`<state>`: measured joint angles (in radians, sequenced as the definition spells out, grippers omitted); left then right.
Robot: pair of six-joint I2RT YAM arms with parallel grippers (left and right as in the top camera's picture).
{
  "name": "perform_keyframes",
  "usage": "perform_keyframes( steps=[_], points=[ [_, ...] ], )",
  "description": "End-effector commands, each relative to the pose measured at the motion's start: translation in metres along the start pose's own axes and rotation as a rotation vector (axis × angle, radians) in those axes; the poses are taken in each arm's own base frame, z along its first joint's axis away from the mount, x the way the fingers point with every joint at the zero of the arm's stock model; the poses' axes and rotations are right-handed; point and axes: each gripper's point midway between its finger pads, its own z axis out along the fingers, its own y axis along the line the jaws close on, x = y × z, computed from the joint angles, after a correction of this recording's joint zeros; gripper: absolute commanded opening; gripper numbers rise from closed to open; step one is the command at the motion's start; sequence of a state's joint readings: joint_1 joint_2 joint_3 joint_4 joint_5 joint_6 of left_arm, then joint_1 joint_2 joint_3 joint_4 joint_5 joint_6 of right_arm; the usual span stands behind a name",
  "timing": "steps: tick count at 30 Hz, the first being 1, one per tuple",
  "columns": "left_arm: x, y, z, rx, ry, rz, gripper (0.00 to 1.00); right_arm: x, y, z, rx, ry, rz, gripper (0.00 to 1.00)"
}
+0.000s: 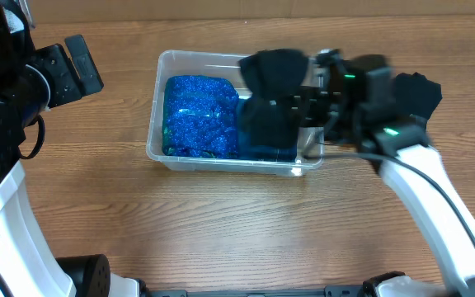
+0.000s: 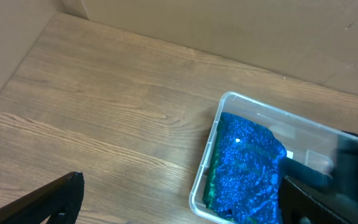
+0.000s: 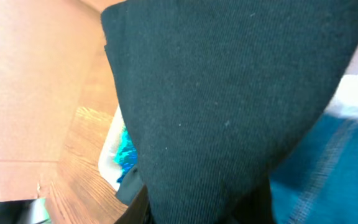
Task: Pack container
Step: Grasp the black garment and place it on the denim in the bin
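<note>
The clear plastic container (image 1: 159, 107) sits at the table's middle. A glittery blue folded garment (image 1: 198, 115) fills its left half; it also shows in the left wrist view (image 2: 244, 168). My right gripper (image 1: 308, 103) is shut on a black garment (image 1: 275, 78) and holds it over the container's right half, above a dark blue garment (image 1: 262, 132). The black garment (image 3: 229, 106) fills the right wrist view and hides the fingertips. My left gripper (image 1: 77, 66) is open and empty, left of the container (image 2: 207, 171).
Cardboard walls (image 2: 166, 18) stand at the back and left of the wooden table (image 1: 221, 223). The right arm's white link (image 1: 435, 206) crosses the table's right side.
</note>
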<state>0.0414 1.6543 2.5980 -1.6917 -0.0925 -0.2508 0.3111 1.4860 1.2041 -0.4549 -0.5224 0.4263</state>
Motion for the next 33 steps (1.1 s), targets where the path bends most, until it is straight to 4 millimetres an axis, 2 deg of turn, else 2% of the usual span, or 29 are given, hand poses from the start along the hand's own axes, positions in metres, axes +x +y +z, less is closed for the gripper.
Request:
perform_keyframes(
  steps=[1,2,4,6,8,11,14,17,20,22,25,27,29,33],
  points=[
    [-0.001,0.0,0.0,0.002,-0.001,0.016,1.0,0.017,-0.019,0.047,0.045,0.06,0.18,0.04],
    [-0.001,0.0,0.0,0.002,-0.001,0.016,1.0,0.021,-0.027,0.056,0.074,0.068,0.198,0.11],
    [-0.001,0.0,0.0,0.002,-0.002,0.016,1.0,0.025,-0.051,0.066,0.166,0.062,0.214,0.43],
    [-0.001,0.0,0.0,0.002,-0.001,0.016,1.0,0.024,-0.061,0.066,0.201,0.058,0.171,0.52],
    [-0.001,0.0,0.0,0.002,-0.001,0.016,1.0,0.017,-0.057,0.056,0.199,0.046,0.108,0.57],
    [-0.001,0.0,0.0,0.002,-0.001,0.016,1.0,-0.003,-0.042,0.027,0.193,0.005,0.027,0.68],
    [-0.001,0.0,0.0,0.003,-0.001,0.016,1.0,-0.028,-0.03,-0.018,0.205,-0.064,-0.029,0.77],
    [-0.001,0.0,0.0,0.002,-0.002,0.016,1.0,-0.051,-0.04,-0.069,0.256,-0.149,-0.07,0.79],
    [-0.001,0.0,0.0,0.002,-0.001,0.016,1.0,-0.064,-0.079,-0.107,0.35,-0.212,0.0,0.81],
    [-0.001,0.0,0.0,0.002,-0.002,0.016,1.0,-0.068,-0.121,-0.132,0.43,-0.237,0.095,0.83],
    [-0.001,0.0,0.0,0.005,-0.001,0.016,1.0,-0.068,-0.175,-0.15,0.503,-0.247,0.213,0.85],
    [-0.001,0.0,0.0,0.004,-0.001,0.016,1.0,-0.066,-0.208,-0.149,0.512,-0.222,0.242,0.87],
    [-0.001,0.0,0.0,0.005,-0.001,0.016,1.0,-0.065,-0.228,-0.138,0.497,-0.196,0.244,0.9],
    [-0.001,0.0,0.0,0.005,-0.001,0.016,1.0,-0.058,-0.276,-0.099,0.492,-0.141,0.275,0.9]
  ],
)
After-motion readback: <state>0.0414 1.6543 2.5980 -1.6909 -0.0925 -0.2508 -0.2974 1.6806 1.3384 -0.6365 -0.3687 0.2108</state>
